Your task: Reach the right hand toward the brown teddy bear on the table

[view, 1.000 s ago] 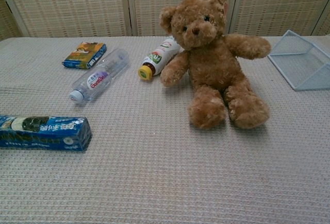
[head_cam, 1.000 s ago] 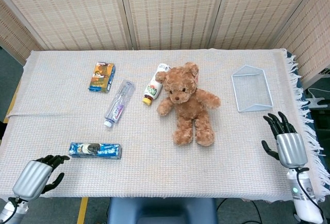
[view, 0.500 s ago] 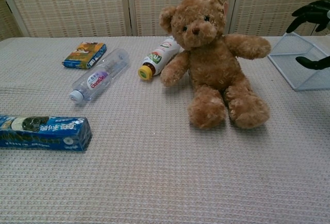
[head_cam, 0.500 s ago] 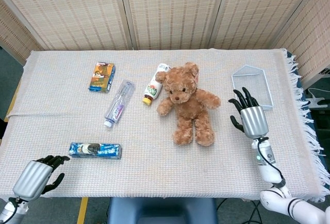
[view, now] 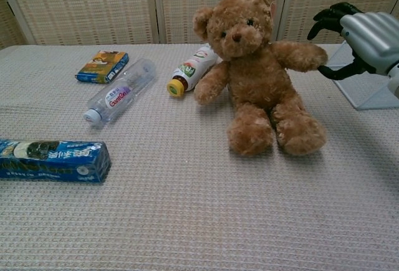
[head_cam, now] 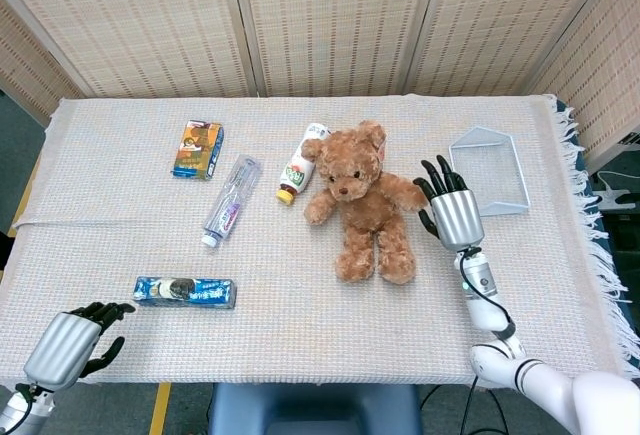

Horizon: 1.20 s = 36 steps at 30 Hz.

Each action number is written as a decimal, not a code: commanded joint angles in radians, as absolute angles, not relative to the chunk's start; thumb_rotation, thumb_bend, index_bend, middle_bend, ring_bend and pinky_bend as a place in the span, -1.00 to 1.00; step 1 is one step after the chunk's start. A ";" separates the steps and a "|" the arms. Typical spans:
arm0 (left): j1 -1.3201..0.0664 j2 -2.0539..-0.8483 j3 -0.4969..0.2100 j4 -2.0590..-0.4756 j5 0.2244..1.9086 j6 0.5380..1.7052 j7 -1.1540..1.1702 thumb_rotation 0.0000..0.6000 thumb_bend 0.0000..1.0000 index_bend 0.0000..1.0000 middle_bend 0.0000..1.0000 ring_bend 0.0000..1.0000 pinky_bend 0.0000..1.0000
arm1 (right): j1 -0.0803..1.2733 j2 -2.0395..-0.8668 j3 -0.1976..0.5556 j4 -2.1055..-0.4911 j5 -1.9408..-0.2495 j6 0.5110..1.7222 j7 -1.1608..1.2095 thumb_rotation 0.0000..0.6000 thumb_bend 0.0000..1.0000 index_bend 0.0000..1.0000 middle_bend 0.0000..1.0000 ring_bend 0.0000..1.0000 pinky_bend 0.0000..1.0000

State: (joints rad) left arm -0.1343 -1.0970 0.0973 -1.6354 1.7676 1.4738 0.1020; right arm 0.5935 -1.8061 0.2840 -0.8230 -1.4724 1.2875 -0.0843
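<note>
The brown teddy bear sits in the middle of the table, arms spread, facing me; the chest view shows it too. My right hand hovers just right of the bear's outstretched arm, fingers apart and curved toward it, holding nothing. Seen from the chest camera, the right hand has its dark fingertips close to the bear's paw. My left hand stays at the near left table edge, fingers loosely apart, empty.
A white wire basket lies right behind my right hand. Left of the bear lie a yellow-capped drink bottle, a clear water bottle, a small orange-blue box and a blue biscuit pack.
My right hand has moved from the table's right edge leftward and forward, up to the bear's outstretched arm. The left hand and all the objects have stayed put.
</note>
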 commanded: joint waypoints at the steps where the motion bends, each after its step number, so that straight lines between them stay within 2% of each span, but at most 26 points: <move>1: -0.134 -1.096 0.096 -1.637 1.768 1.477 0.098 1.00 -0.23 -0.36 -0.16 -0.15 0.34 | 0.619 -1.841 0.288 -0.772 -1.449 1.261 -0.083 1.00 -0.59 -0.37 -0.78 -0.96 -0.42; 9: -0.135 -1.096 0.102 -1.642 1.778 1.474 0.106 1.00 -0.23 -0.36 -0.16 -0.15 0.34 | 0.650 -1.890 0.286 -0.685 -1.440 1.254 -0.034 1.00 -0.59 -0.28 -0.78 -0.96 -0.38; 15: -0.132 -1.094 0.100 -1.634 1.780 1.485 0.097 1.00 -0.23 -0.36 -0.16 -0.15 0.34 | 0.677 -1.960 0.278 -0.563 -1.438 1.268 0.030 1.00 -0.59 -0.17 -0.78 -0.95 -0.33; 21: -0.130 -1.093 0.103 -1.635 1.791 1.494 0.096 1.00 -0.23 -0.36 -0.15 -0.15 0.33 | 0.693 -1.999 0.277 -0.476 -1.434 1.295 0.053 1.00 -0.58 0.10 -0.71 -0.92 -0.28; 23: -0.129 -1.093 0.104 -1.634 1.791 1.492 0.098 1.00 -0.23 -0.36 -0.15 -0.15 0.34 | 0.702 -2.006 0.284 -0.460 -1.426 1.298 0.061 1.00 -0.58 0.13 -0.70 -0.91 -0.28; 29: -0.131 -1.094 0.104 -1.635 1.789 1.486 0.100 1.00 -0.23 -0.36 -0.15 -0.15 0.34 | 0.715 -2.019 0.295 -0.432 -1.410 1.315 0.085 1.00 -0.57 0.15 -0.70 -0.91 -0.28; 36: -0.129 -1.094 0.104 -1.635 1.793 1.491 0.103 1.00 -0.24 -0.36 -0.15 -0.15 0.34 | 0.692 -2.034 0.250 -0.387 -1.416 1.272 0.092 1.00 -0.57 0.15 -0.70 -0.91 -0.27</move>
